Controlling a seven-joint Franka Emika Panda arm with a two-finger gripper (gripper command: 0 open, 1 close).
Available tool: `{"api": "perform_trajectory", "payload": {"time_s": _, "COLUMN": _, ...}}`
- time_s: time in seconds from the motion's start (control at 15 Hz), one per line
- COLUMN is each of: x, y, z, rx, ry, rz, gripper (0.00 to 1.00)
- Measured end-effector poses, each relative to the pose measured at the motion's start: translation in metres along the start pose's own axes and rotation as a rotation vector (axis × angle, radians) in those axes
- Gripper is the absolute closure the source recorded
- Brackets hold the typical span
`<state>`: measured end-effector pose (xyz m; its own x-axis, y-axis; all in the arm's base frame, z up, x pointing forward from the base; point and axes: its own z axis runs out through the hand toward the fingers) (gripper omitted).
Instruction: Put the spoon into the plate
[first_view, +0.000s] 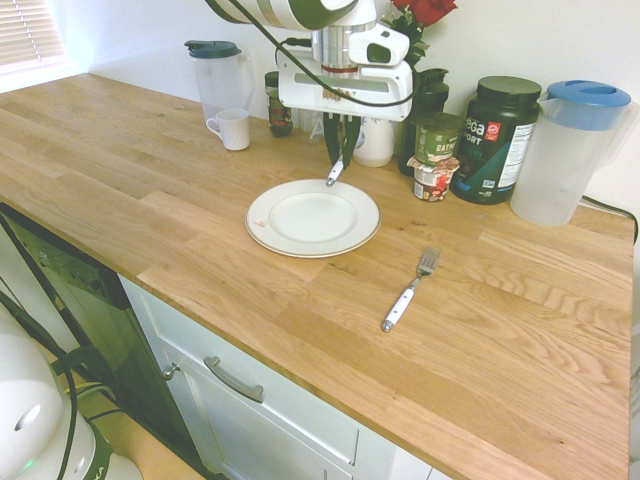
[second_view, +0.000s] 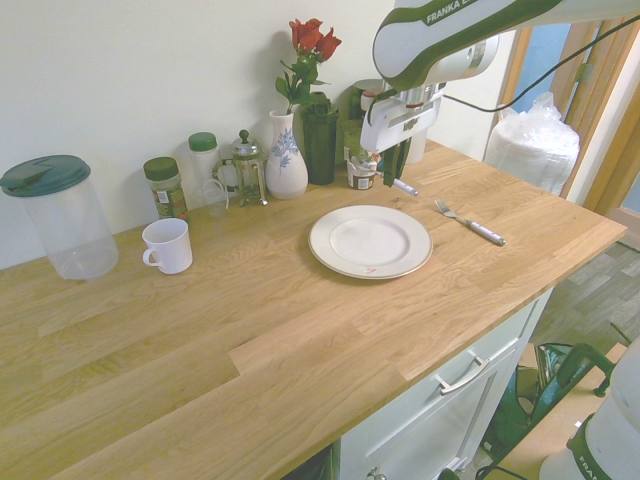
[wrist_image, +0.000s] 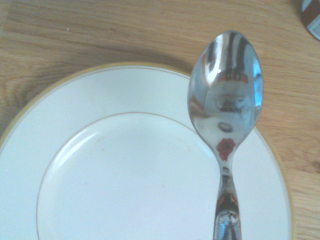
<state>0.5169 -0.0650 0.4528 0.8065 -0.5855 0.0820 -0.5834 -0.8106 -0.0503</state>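
Pincer pinching small shiny metal spoon, hanging over far rim of round white plate on wooden tabletop; kept aloft, presumably for lowering onto plate.

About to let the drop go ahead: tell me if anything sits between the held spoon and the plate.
Nothing visible does. The spoon hangs from the shut fingers over the plate's far rim, with only air beneath it. The plate is bare, and the fork lies off to one side on the counter.
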Motion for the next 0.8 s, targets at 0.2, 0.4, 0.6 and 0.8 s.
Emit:
{"api": "perform_trajectory", "payload": {"time_s": 0.2, "x": -0.015, "y": -0.014, "z": 0.019, "rx": -0.004, "ry": -0.021, "rz": -0.019, "gripper": 1.00}}
{"api": "perform_trajectory", "payload": {"time_s": 0.4, "x": -0.035, "y": -0.026, "z": 0.040, "rx": -0.015, "ry": -0.039, "rz": -0.024, "gripper": 1.00}}
{"api": "perform_trajectory", "payload": {"time_s": 0.6, "x": -0.051, "y": -0.029, "z": 0.063, "rx": -0.027, "ry": -0.058, "rz": -0.033, "gripper": 1.00}}
{"api": "perform_trajectory", "payload": {"time_s": 0.8, "x": -0.060, "y": -0.032, "z": 0.079, "rx": -0.033, "ry": -0.067, "rz": -0.041, "gripper": 1.00}}
